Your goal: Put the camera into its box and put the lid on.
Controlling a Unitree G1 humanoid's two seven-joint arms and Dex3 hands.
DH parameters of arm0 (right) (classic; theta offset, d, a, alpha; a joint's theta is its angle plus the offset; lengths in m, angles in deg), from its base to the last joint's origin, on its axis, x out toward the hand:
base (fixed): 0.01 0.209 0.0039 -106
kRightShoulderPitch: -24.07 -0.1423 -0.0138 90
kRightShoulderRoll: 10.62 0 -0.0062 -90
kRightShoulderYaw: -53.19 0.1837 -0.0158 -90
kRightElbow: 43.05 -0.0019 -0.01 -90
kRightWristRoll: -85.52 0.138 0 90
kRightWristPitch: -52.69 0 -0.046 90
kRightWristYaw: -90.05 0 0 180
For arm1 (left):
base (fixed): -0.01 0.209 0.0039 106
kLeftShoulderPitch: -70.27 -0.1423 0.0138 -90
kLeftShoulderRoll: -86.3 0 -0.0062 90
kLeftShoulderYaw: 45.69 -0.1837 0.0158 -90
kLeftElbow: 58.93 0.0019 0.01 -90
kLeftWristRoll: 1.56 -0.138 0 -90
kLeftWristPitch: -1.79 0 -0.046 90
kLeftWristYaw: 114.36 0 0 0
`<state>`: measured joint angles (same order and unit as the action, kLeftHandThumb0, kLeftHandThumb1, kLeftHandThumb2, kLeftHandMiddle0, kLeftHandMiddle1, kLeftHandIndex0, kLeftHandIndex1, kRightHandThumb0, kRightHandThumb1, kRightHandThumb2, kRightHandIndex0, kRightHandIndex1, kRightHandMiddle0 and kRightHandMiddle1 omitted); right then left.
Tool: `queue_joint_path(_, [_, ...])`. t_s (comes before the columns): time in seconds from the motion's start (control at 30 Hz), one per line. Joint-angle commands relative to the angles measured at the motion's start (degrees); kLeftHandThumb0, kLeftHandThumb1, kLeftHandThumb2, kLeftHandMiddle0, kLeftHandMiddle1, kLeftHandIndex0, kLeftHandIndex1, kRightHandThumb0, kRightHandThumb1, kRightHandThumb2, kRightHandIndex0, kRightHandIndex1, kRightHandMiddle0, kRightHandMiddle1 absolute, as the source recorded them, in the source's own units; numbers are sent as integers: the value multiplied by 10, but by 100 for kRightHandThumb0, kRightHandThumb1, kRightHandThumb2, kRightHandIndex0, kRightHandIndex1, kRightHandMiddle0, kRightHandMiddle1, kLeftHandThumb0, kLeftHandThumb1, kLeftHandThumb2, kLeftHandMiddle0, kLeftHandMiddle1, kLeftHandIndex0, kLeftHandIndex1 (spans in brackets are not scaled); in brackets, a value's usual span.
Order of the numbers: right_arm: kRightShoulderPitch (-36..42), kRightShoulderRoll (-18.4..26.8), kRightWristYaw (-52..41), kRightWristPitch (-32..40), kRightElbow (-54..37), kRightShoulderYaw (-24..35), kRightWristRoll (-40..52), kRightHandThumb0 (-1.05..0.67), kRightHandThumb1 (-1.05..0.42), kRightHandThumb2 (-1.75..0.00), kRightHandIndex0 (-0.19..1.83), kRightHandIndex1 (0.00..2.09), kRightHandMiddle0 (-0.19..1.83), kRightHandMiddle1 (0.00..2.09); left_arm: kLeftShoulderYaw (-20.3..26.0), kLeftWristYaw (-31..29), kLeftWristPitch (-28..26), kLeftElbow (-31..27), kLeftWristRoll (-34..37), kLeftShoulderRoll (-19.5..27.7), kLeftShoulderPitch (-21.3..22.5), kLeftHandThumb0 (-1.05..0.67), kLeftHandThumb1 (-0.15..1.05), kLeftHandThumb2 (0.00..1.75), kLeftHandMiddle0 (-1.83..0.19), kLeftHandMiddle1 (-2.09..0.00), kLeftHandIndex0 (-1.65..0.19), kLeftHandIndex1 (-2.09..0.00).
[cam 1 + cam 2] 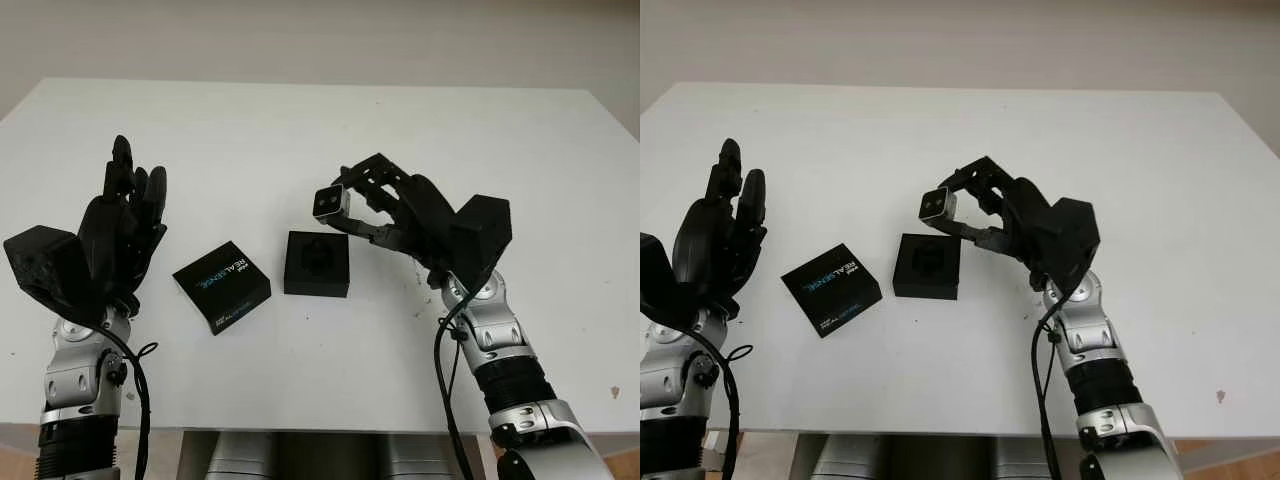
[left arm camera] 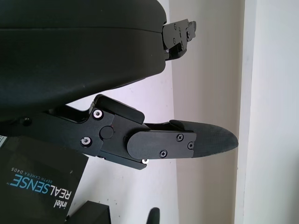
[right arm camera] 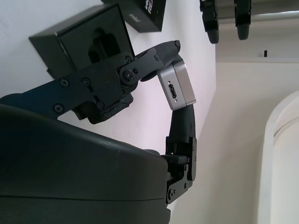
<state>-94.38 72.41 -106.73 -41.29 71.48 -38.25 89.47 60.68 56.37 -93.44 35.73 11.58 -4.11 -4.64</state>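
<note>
The right hand (image 1: 365, 205) pinches the silver camera (image 1: 330, 203) in the air just above the open box (image 1: 317, 263), apparently to seat it, while the lid (image 1: 222, 285) waits left beside the open, raised left hand (image 1: 125, 215).

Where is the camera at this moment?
The right hand holds the camera in the air, just above the far right edge of the open box, mid-table.
</note>
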Motion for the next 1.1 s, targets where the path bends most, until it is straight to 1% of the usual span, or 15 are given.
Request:
queue_joint_path(0.0, [2,-6,-5,17,-11,1,8,-42,-92,-5,23,5,30,172,4,-4,-2,-12,3,8,-4,-78,105,40,19,0,19,0])
queue_joint_path(0.1, [5,-10,-9,46,-18,-1,10,-43,-92,-5,22,4,31,172,4,-6,0,-10,3,9,-5,-78,105,41,19,0,19,0])
queue_joint_path(0.23, [7,-10,-9,58,-17,-7,1,-40,-93,-6,20,4,28,174,4,-3,2,-11,0,7,-6,-78,105,41,19,0,19,0])
queue_joint_path(0.77, [-4,-8,1,42,34,-8,-27,-41,-91,-5,22,5,29,175,8,-4,1,-10,3,7,-5,-79,105,41,19,0,19,0])
queue_joint_path(1.07, [-1,-5,-7,45,36,-10,-28,-40,-91,-5,21,5,31,173,6,-9,2,-8,2,9,-5,-79,105,41,19,0,19,0])
